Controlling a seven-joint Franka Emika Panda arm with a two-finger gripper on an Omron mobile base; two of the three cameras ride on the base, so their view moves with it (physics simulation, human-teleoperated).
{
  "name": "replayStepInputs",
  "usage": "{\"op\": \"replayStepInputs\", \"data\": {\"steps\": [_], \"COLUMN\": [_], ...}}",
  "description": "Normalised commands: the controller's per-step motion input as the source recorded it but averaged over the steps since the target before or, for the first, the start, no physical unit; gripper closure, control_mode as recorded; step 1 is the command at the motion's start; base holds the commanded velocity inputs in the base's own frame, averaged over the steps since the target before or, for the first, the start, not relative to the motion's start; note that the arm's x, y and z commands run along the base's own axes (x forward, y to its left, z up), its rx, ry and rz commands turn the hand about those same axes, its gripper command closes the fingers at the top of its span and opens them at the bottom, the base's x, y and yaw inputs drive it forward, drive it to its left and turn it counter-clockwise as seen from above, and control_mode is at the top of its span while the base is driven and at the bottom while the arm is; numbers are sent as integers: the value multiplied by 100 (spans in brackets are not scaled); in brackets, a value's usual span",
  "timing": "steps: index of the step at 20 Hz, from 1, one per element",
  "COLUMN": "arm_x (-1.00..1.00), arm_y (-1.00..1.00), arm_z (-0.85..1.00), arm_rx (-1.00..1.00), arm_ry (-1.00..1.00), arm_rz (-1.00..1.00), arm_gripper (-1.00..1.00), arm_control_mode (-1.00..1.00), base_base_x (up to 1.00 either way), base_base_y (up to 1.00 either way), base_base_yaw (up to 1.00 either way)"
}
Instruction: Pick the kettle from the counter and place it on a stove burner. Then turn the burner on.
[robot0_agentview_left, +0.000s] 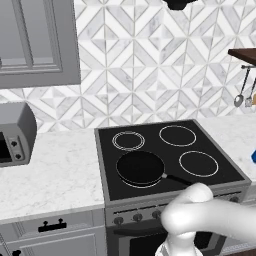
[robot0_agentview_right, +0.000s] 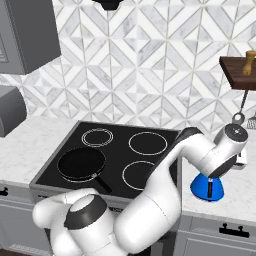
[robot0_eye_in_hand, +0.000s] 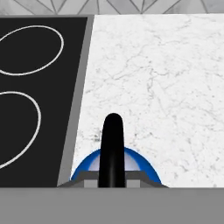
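The small blue kettle (robot0_agentview_right: 204, 189) stands upright on the white counter (robot0_agentview_right: 240, 195), just right of the black cooktop. My gripper (robot0_agentview_right: 212, 182) comes down on it from above and is shut on its black arched handle (robot0_eye_in_hand: 112, 144). In the hand view the kettle (robot0_eye_in_hand: 140, 164) sits at the bottom, with the handle rising between my jaws (robot0_eye_in_hand: 112, 180). A blue sliver of the kettle (robot0_agentview_left: 254, 156) shows at the right edge of the left base view. Two large single-ring stove burners (robot0_agentview_right: 148, 143) (robot0_agentview_right: 139, 175) lie bare to the kettle's left.
A black frying pan (robot0_agentview_right: 81, 163) covers the front-left burner, its handle pointing to the stove's front. A small double-ringed burner (robot0_agentview_right: 97, 137) lies behind it. A microwave (robot0_agentview_left: 15, 132) stands at the far left. Knobs (robot0_agentview_left: 137, 216) line the stove front. A wooden shelf (robot0_agentview_right: 240, 67) with hanging utensils is above the kettle.
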Motion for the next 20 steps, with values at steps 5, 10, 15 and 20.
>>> {"op": "replayStepInputs", "data": {"steps": [5, 10, 15, 20], "arm_x": [0, 0, 0, 0], "arm_y": [64, 62, 61, 55], "arm_z": [0, 9, 19, 22], "arm_rx": [-2, -2, -2, 0], "arm_ry": [-10, 0, 0, -1], "arm_rz": [9, 8, 8, 9], "arm_gripper": [100, 100, 100, 100], "arm_control_mode": [-100, -100, -100, -100], "base_base_x": [0, 0, 0, 0], "base_base_y": [0, 0, 0, 0], "base_base_yaw": [0, 0, 0, 0]}}
